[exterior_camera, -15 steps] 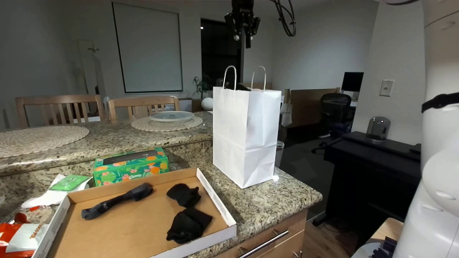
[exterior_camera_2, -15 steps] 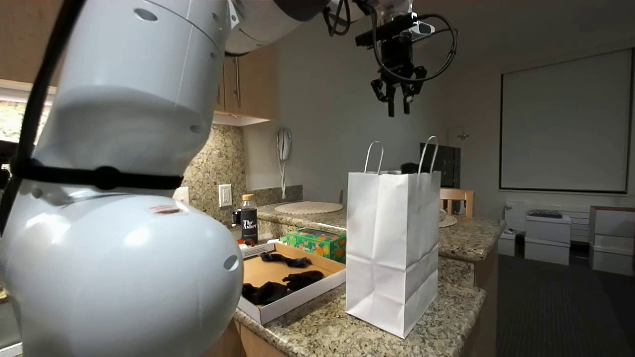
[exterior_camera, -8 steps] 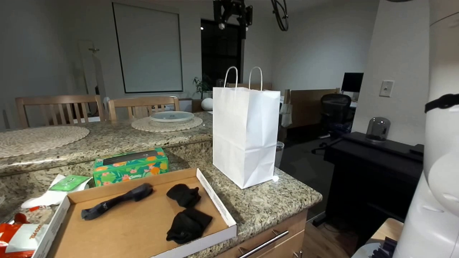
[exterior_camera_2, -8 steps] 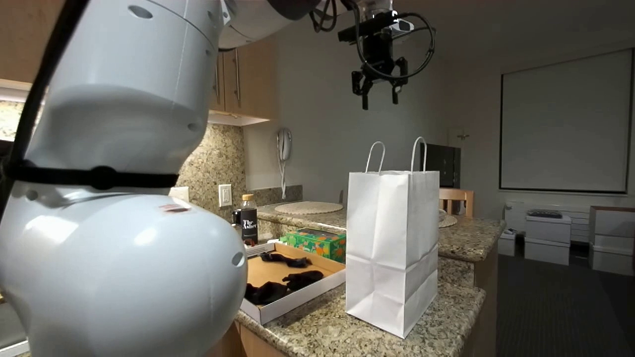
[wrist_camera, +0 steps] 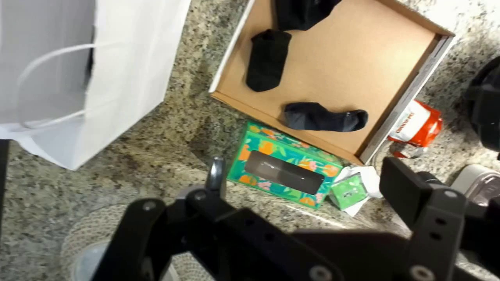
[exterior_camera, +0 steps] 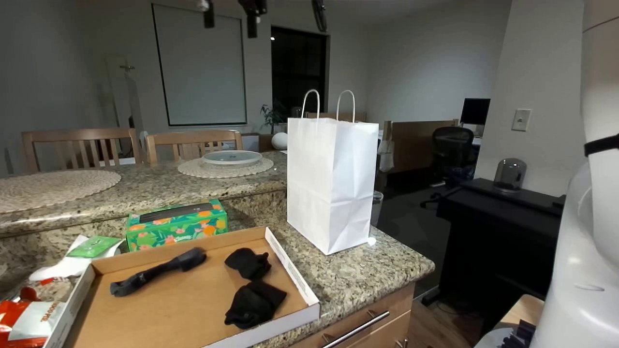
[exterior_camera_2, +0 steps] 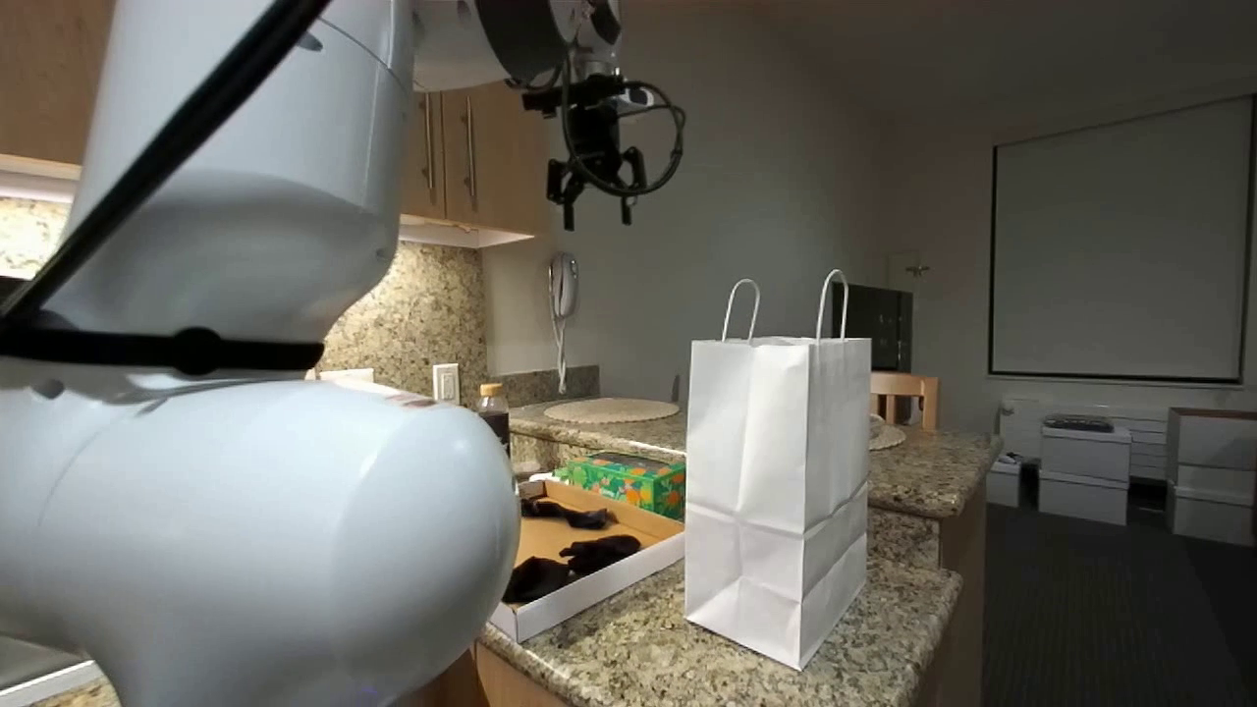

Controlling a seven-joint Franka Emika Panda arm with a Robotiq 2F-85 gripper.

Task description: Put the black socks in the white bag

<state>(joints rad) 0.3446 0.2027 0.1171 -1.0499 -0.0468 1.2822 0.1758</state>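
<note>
Three black socks lie in a shallow cardboard tray (exterior_camera: 179, 314): a long greyish-black one (exterior_camera: 158, 272), a bunched one (exterior_camera: 247, 263) and another bunched one (exterior_camera: 256, 305) near the tray's front corner. To the tray's right in that view, the white bag (exterior_camera: 331, 183) stands upright on the counter with both loop handles raised. Through its mouth in the wrist view, the bag (wrist_camera: 129, 70) shows a dark sliver behind the rim; most of the inside is hidden. High above the counter, my gripper (exterior_camera_2: 597, 213) hangs open, fingers wide apart and holding nothing, tray side of the bag.
A flowered tissue box (exterior_camera: 176, 224) stands against the raised ledge behind the tray. Beside the tray are a green packet (exterior_camera: 94, 246) and a red-white pouch (exterior_camera: 29, 319). A bottle (exterior_camera_2: 494, 407) is partly hidden by the arm. The counter's edge (exterior_camera: 420, 270) runs close to the bag.
My gripper has opened wide and moved away from above the bag, towards the tray side. Black fabric that stuck up above the bag's rim no longer shows there; the bag's handles shifted slightly.
</note>
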